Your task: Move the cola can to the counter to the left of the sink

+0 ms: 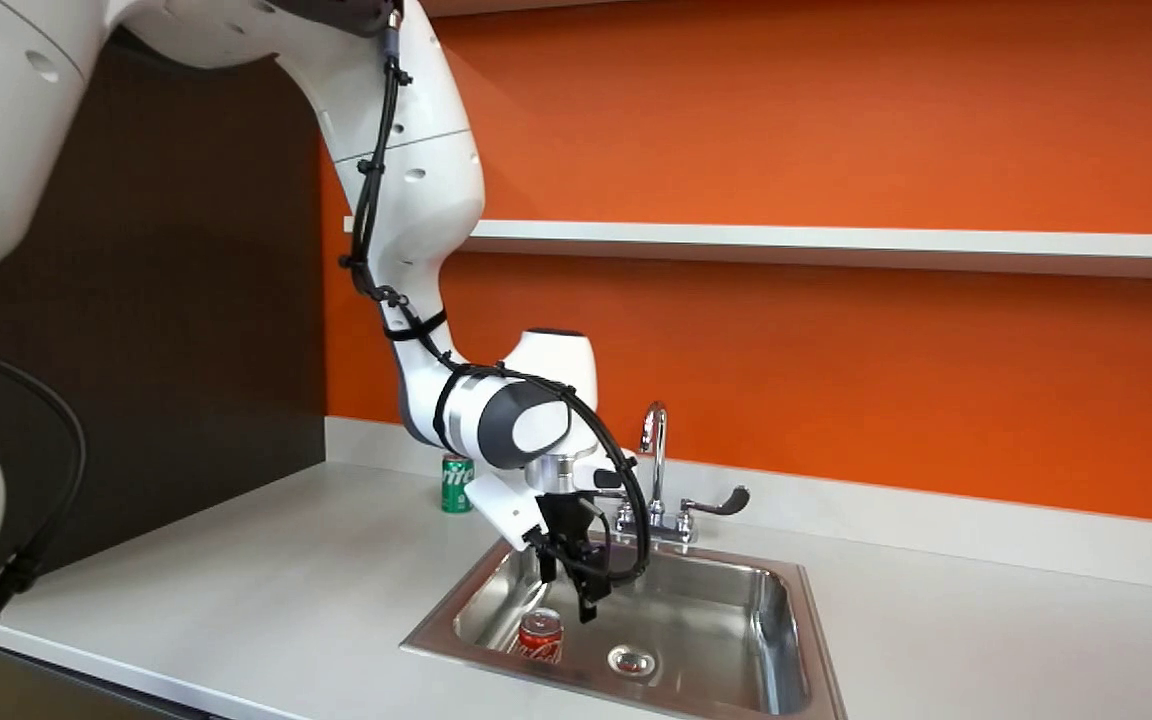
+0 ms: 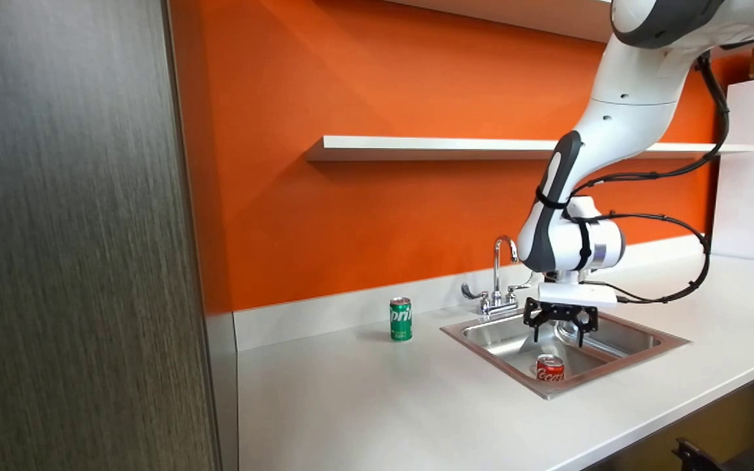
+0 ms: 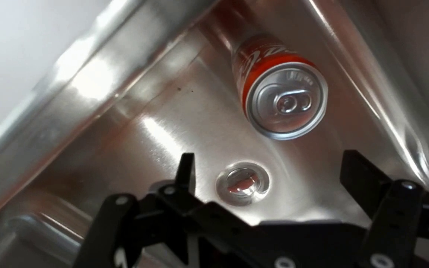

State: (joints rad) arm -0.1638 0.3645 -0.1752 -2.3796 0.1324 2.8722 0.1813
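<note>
The red cola can (image 1: pixel 540 638) stands upright inside the steel sink (image 1: pixel 818 650), near the basin's front-left corner; it also shows in an exterior view (image 2: pixel 550 369). In the wrist view its silvery top (image 3: pixel 287 102) faces the camera, above and ahead of the fingertips. My gripper (image 1: pixel 568 597) is open and empty, its fingers pointing down over the basin, above and behind the can without touching it. In the wrist view the fingers (image 3: pixel 269 158) are spread wide, with the drain showing between them. The white counter (image 1: pixel 266 590) extends left of the sink.
A green can (image 1: pixel 456 485) stands on the counter behind and left of the sink. The chrome faucet (image 1: pixel 658 470) with its handles rises at the sink's back edge, close to the gripper. A white wall shelf (image 2: pixel 449 148) hangs above. A dark panel (image 1: pixel 156 300) bounds the counter's left end.
</note>
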